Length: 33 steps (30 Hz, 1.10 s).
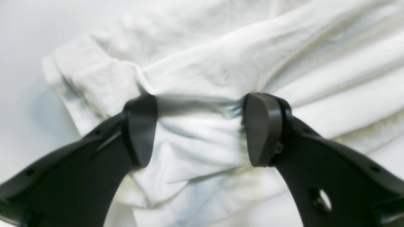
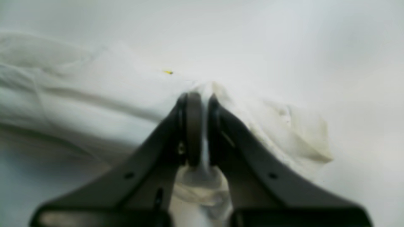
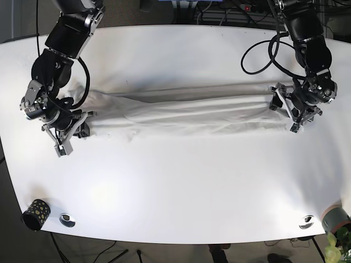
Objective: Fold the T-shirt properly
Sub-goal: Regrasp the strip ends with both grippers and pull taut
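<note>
The white T-shirt (image 3: 186, 114) lies pulled out in a long wrinkled band across the white table (image 3: 181, 181). My right gripper (image 3: 80, 124), on the right of the base view, is at the shirt's right end. In the right wrist view it (image 2: 204, 126) is shut on a pinched ridge of the shirt (image 2: 79, 94). My left gripper (image 3: 281, 104) is at the shirt's left end. In the left wrist view it (image 1: 200, 129) is open, its fingers (image 1: 140, 129) standing on either side of a bunched fold of the shirt (image 1: 221, 56).
A dark speckled cup (image 3: 35, 213) and a small metal disc (image 3: 67, 219) sit at the front left. Another disc (image 3: 306, 222) and a potted plant (image 3: 335, 220) are at the front right. Cables hang behind the back edge.
</note>
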{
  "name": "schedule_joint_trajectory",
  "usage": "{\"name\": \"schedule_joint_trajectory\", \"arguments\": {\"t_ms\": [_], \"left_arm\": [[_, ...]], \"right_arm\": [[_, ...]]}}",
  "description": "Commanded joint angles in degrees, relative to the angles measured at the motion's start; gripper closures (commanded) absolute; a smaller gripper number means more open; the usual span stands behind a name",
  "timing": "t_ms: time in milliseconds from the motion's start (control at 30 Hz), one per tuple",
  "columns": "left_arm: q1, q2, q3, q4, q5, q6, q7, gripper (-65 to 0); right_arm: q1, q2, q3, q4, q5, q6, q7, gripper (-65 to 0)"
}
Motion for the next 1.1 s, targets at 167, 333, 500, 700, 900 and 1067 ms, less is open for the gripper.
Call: {"name": "schedule_joint_trajectory", "arguments": {"t_ms": [167, 333, 500, 700, 900, 1067], "left_arm": [[0.1, -1.0, -0.3, 0.4, 2.9, 0.4, 2.3, -39.7], [-0.3, -0.8, -0.3, 0.9, 2.8, 0.4, 2.4, -39.7], [-1.5, -0.7, -0.3, 1.1, 2.5, 0.4, 2.4, -39.7], [-2.3, -0.7, -0.3, 2.7, 2.5, 0.4, 2.4, -40.0], [-2.4, -0.7, -0.3, 2.6, 2.5, 0.4, 2.3, -40.0], [-2.4, -0.7, -0.3, 2.5, 2.5, 0.4, 2.3, -40.0]], "right_arm": [[-0.7, 1.9, 0.4, -7.0, -0.6, -0.12, 10.8, -40.6], [-2.5, 2.7, 0.4, -4.7, 0.4, -0.12, 11.5, -50.7], [-6.1, 2.2, 0.4, 5.8, 5.6, -0.12, 4.6, -48.0], [-10.4, 0.0, 0.1, 13.2, 13.1, -0.12, 0.4, -44.5], [-10.7, -2.9, -0.1, 7.3, 7.1, -0.12, 1.0, -44.2], [-8.2, -2.6, -0.1, -3.0, 0.6, -0.12, 9.6, -44.2]]}}
